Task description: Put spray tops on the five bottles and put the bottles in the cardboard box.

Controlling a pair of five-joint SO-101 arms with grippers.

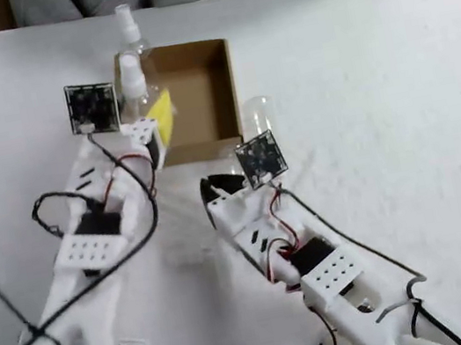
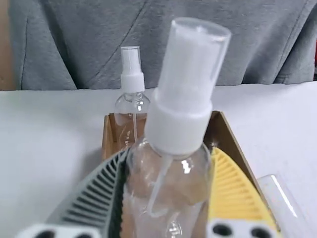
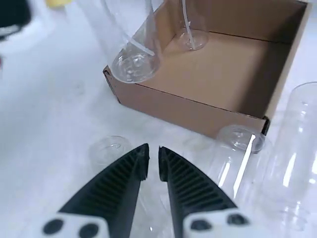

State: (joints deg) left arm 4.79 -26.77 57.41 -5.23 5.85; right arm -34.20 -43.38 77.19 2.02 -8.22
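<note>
Capped bottle hangs clamped in the left end effector above the near-left wall of the cardboard box; lowered there, its base could catch the rim and tip. Right end effector rests nearly closed, empty.

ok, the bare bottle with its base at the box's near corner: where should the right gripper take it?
Mid-body, from above. The bottle seems to lie on its side, base toward the box, so its round wall offers two opposite sides across its width. The right gripper, nearly shut, must open first.
</note>
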